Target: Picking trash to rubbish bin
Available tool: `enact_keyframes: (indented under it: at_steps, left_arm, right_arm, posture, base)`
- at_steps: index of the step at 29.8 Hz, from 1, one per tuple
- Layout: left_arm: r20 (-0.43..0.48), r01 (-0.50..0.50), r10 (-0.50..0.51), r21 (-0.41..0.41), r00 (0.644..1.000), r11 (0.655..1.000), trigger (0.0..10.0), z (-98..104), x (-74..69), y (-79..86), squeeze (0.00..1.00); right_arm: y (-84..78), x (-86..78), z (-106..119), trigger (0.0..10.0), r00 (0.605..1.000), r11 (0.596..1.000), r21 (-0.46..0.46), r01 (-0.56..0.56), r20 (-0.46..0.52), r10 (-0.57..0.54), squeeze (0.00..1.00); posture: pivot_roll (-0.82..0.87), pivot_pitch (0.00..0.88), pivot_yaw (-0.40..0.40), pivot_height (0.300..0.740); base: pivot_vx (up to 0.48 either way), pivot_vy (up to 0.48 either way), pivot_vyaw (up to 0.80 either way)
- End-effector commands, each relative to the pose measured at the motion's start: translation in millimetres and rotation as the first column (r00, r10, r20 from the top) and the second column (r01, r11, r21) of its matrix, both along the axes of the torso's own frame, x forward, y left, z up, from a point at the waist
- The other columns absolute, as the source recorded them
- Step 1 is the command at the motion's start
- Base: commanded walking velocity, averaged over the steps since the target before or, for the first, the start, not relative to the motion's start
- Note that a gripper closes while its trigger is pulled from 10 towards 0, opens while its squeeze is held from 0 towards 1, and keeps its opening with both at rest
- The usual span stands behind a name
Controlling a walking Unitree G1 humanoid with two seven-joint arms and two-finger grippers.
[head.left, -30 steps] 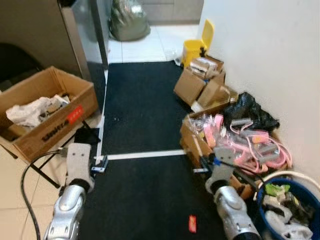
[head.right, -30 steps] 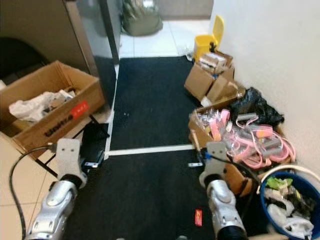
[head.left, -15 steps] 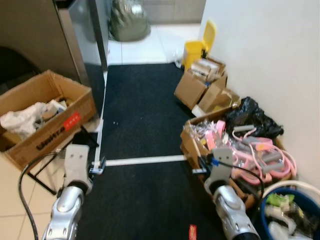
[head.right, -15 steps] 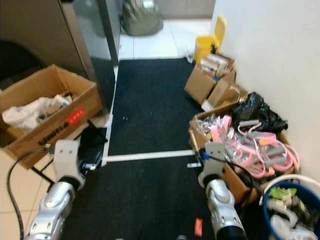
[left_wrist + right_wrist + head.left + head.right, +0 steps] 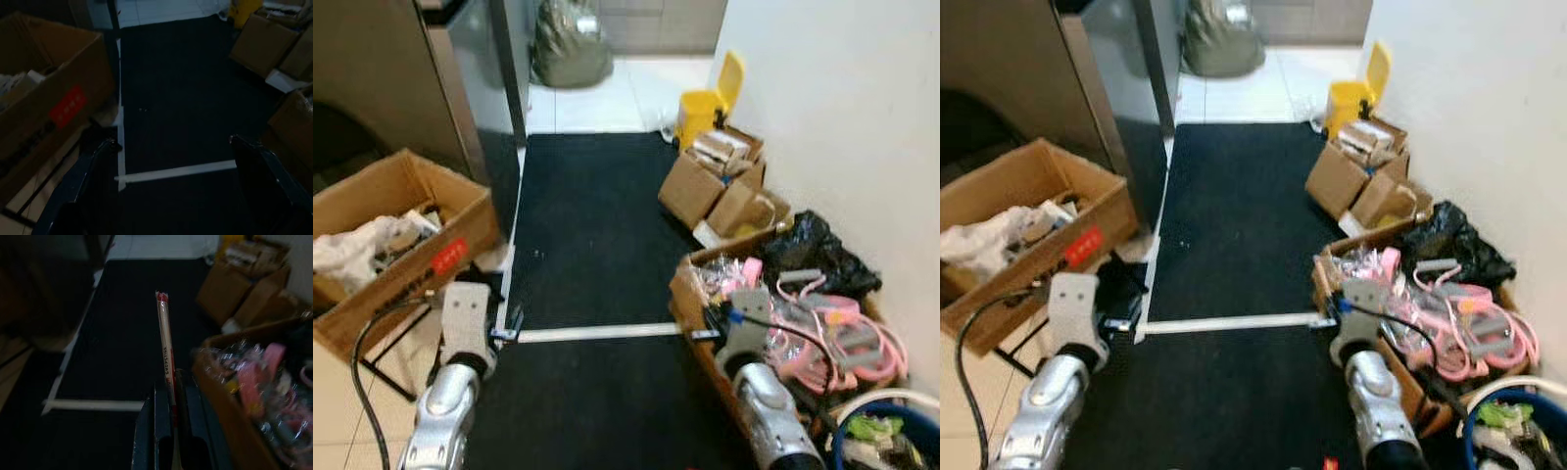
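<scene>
My right gripper [image 5: 170, 384] is shut on a long thin paper-wrapped stick [image 5: 165, 340] with a red tip and red print, which points forward over the black mat [image 5: 587, 225]. My left gripper [image 5: 172, 142] hangs open over the mat, its fingers far apart with nothing between them. A yellow pedal bin [image 5: 703, 100] with its lid up stands at the far end of the mat by the wall. A blue tub [image 5: 886, 443] holding rubbish sits at the lower right beside my right arm [image 5: 759, 392]. A small red scrap [image 5: 1330, 462] lies on the mat at the bottom edge.
An open cardboard box [image 5: 386, 245] with crumpled paper stands on the left. Small cardboard boxes [image 5: 710, 186], a black bag [image 5: 818, 250] and a box of pink cables [image 5: 822, 313] line the right wall. A white tape line [image 5: 597, 333] crosses the mat. A grey sack [image 5: 570, 44] lies far back.
The camera has moved forward, so the whole scene has slid down and the red scrap has dropped towards the bottom edge. Both arms keep their pose, the right still holding the stick.
</scene>
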State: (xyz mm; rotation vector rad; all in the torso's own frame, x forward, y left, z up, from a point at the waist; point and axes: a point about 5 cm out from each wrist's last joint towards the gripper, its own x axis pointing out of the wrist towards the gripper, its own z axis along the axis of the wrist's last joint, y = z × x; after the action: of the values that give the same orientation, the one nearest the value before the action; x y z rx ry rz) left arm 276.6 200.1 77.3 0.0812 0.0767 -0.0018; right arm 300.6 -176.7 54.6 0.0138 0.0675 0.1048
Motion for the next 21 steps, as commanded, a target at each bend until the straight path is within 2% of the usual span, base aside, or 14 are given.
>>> enact_keyframes:
  at_steps: [1,21]
  left_arm:
    - [-0.015,-0.01,0.01,0.013,1.0,1.0,10.0,-3.8,-3.3,4.1,0.0]
    - [-0.017,-0.009,0.009,0.015,1.0,1.0,10.0,-4.2,-4.5,3.8,0.0]
  right_arm:
    - [5.6,-2.3,-5.5,10.0,1.0,1.0,0.005,-0.015,-0.02,0.015,0.0]
    - [7.4,-4.6,-6.6,10.0,0.999,0.999,-0.02,-0.034,-0.017,0.033,0.0]
  posture:
    - [0.03,0.111,-0.032,0.74]
    - [0.03,0.117,-0.034,0.74]
  base:
    - [0.296,0.0,0.0]
    - [0.295,0.0,0.0]
